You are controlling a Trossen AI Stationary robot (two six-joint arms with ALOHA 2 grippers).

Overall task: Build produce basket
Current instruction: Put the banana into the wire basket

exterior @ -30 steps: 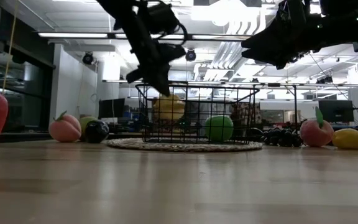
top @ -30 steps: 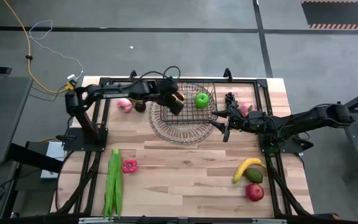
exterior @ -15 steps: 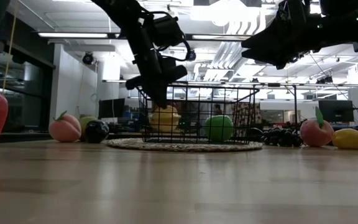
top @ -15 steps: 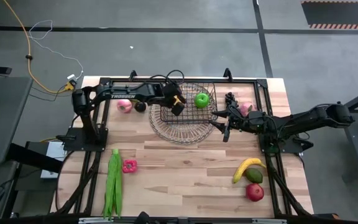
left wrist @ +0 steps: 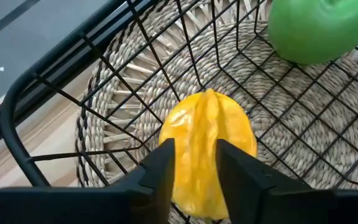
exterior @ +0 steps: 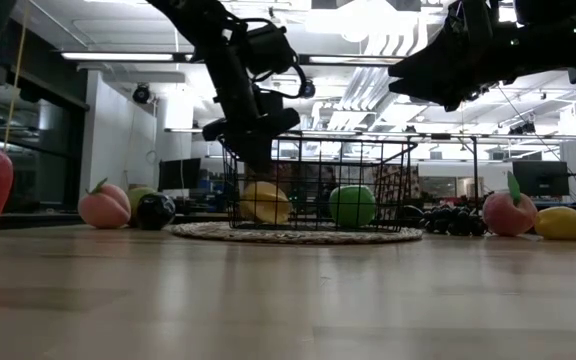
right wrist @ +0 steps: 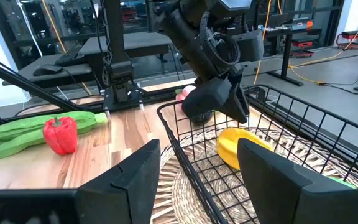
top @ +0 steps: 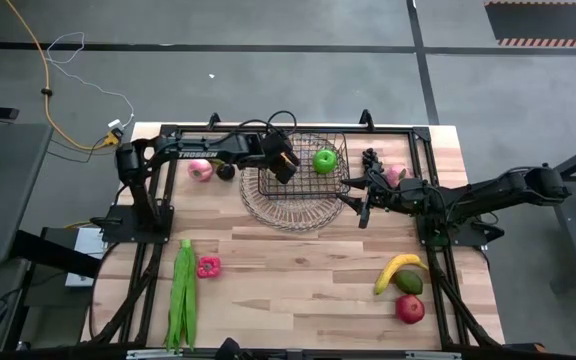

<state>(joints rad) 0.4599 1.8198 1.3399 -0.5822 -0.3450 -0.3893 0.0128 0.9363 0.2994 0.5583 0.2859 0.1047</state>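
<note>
Yellow fruit (left wrist: 207, 152) now resting on basket (top: 298, 190) floor, beside green apple (top: 325, 160).
L gripper (left wrist: 194, 168) fingers parted, holding nothing; lift straight up, clear of rim. R gripper (top: 360, 207) half-open, empty, just outside basket.

The yellow fruit (exterior: 265, 202) has dropped from the left gripper (top: 284, 165) and now rests on the basket (top: 298, 205) floor, left of centre; the fingers (left wrist: 160, 168) have parted.
</note>
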